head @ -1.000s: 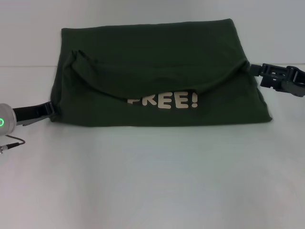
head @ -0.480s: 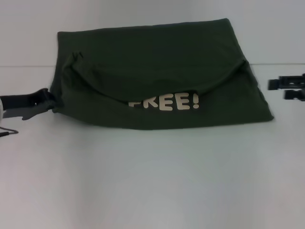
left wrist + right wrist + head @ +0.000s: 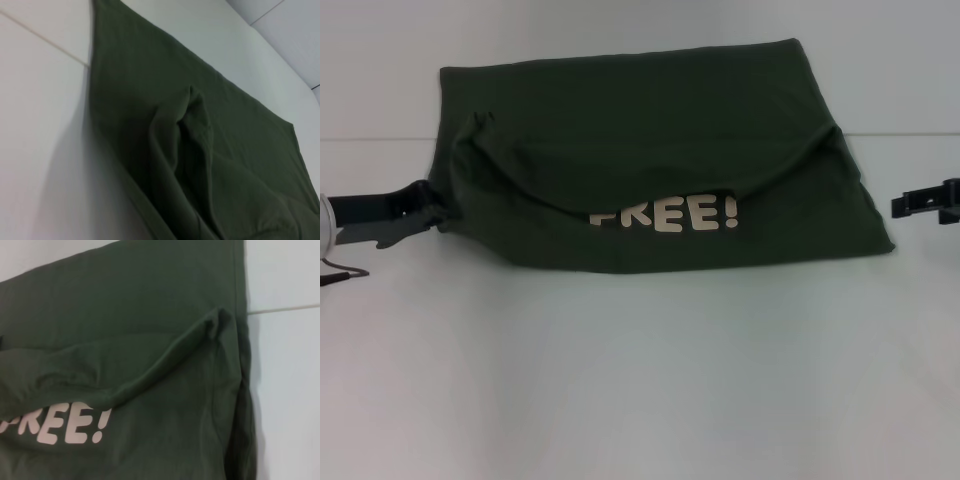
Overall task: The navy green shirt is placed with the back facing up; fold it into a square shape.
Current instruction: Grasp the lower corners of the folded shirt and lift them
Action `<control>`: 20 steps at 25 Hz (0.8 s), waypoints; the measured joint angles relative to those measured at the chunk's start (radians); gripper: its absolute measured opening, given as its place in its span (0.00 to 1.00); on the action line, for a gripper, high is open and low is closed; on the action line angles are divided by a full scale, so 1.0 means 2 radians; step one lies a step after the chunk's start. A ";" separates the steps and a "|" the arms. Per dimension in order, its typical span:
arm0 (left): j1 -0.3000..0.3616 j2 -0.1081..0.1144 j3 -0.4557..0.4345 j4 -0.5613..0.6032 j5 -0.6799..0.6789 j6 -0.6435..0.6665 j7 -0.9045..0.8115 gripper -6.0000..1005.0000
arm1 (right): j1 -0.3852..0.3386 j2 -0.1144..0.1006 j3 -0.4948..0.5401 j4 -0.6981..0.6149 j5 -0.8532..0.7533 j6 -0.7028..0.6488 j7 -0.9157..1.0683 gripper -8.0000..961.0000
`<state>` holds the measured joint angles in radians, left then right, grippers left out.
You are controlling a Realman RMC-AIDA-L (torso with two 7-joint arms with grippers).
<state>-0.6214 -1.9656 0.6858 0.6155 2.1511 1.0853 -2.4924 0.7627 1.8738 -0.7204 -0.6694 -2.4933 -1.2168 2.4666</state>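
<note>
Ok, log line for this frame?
shirt: partly folded, lettering showing | left gripper: at its left edge | right gripper: clear of shirt

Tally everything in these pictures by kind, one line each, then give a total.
Shirts: 1, the navy green shirt, partly folded, its "FREE!" lettering showing.
Claws: 2, the left claw at the shirt's left edge and the right claw apart from its right edge.
Tables: 1, the white table.
Total: 4.

White table [image 3: 640,380]; more table [image 3: 620,30] behind; thin seam across it.
</note>
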 joint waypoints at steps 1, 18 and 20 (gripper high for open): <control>0.002 -0.004 0.000 0.001 0.000 -0.003 0.001 0.02 | 0.000 0.004 -0.003 0.005 0.000 0.011 -0.003 0.90; 0.003 -0.013 0.000 0.001 0.000 -0.008 0.002 0.02 | 0.013 0.054 -0.040 0.046 -0.006 0.137 -0.014 0.90; 0.003 -0.013 0.000 0.002 -0.001 -0.009 0.002 0.02 | 0.013 0.055 -0.045 0.054 -0.007 0.148 -0.014 0.90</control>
<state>-0.6163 -1.9911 0.6857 0.6190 2.1501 1.0679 -2.4880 0.7895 1.9844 -0.8097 -0.5617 -2.5066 -0.9211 2.4380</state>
